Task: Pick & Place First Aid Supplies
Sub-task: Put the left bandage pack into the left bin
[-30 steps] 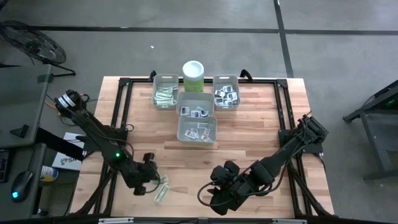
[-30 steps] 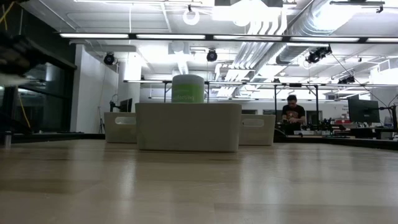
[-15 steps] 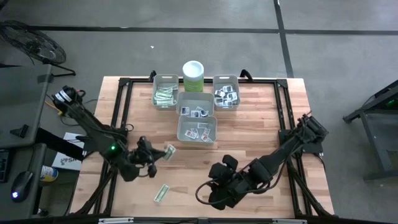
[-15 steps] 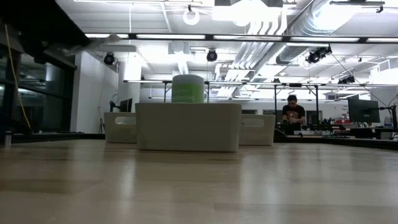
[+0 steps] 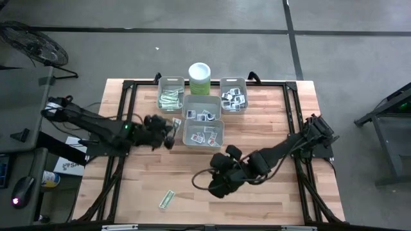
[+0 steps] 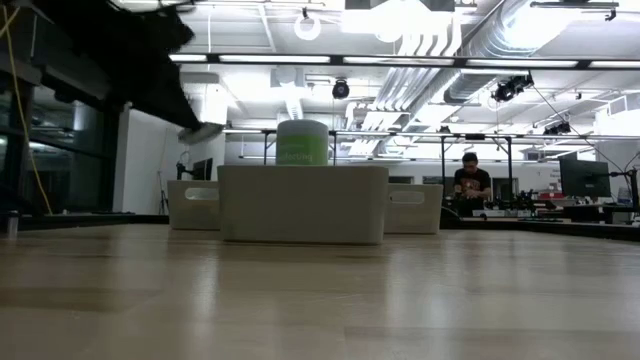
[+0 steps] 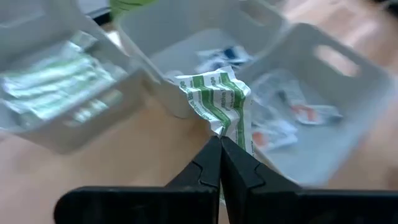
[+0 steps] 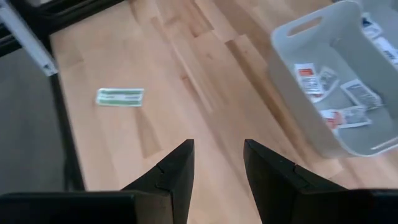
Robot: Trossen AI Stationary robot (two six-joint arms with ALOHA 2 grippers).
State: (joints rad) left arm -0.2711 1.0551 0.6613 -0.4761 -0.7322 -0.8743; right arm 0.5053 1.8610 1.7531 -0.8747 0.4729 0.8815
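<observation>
Wooden bench (image 5: 257, 128), bins at back: my left gripper (image 5: 168, 124) has its jaws clenched on a green-striped strip packet (image 7: 221, 102) beside the strip bin (image 5: 171, 95); carry fully over its rim, then release; right gripper (image 5: 215, 183) empty, jaws parted.

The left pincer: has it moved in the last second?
Yes. The left pincer, clamping a green packet, travelled from the table's near edge up toward the grey bins.
</observation>
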